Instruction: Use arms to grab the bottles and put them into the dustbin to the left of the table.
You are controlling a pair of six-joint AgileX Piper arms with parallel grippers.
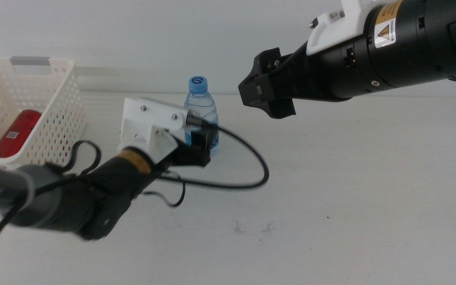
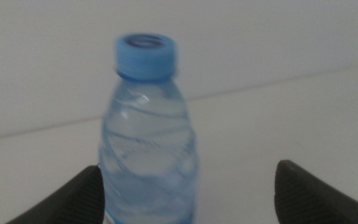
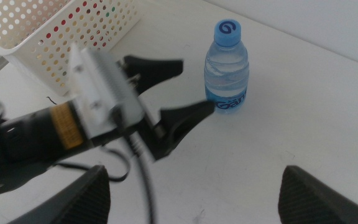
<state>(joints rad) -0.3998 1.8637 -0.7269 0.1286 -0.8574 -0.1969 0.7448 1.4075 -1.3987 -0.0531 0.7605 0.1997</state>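
Left arm [image 1: 70, 198] reached in low from the left side, forearm angled up toward the middle, black cable looping off its wrist. Left tool [image 3: 178, 93] held level, jaws spread wide. Right arm [image 1: 394, 47] stretched in high from the right side. Right tool [image 1: 261, 83] hung above the desk, jaws apart.

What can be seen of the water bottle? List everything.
The water bottle is small, clear plastic, ribbed, with a blue cap and blue label. It stands upright on the white table, cap on, right of the basket. The left claw is open beside it, not gripping yet. Whether a jaw touches it cannot be told.
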